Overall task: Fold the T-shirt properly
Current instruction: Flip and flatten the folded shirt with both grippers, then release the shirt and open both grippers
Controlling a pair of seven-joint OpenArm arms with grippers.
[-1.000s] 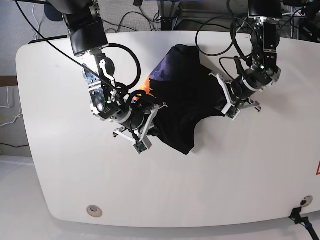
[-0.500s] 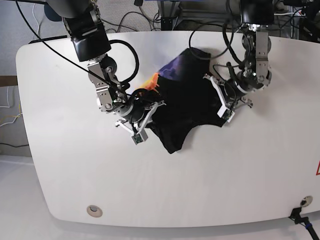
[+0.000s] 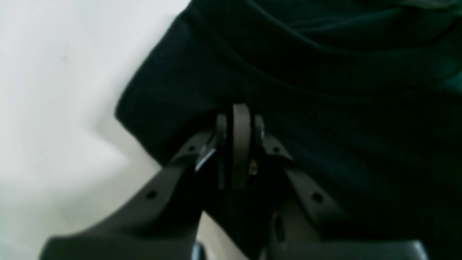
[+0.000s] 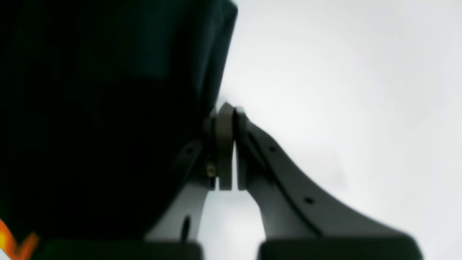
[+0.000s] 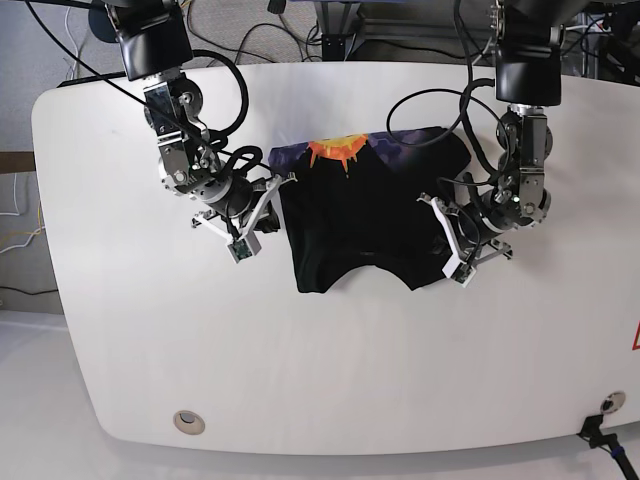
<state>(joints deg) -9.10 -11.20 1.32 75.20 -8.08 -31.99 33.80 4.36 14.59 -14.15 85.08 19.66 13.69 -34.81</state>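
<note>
Right now I have both the left gripper [image 3: 240, 119] and right gripper [image 4: 226, 115] pinched tight on the T-shirt [image 5: 365, 215] stretched between them, mid-fold; next I'd lay it flat.

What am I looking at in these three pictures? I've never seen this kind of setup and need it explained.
The overhead picture shows two robot arms over a white table. A black T-shirt with an orange-and-purple print hangs stretched between them. The other two pictures come from cameras mounted on each arm's wrist, looking along its gripper. The left gripper, on the overhead picture's right, is shut on the shirt's black cloth. The right gripper, on the overhead picture's left, is also shut at the shirt's edge. Both close-ups are blurry, so finer detail is hard to tell.
</note>
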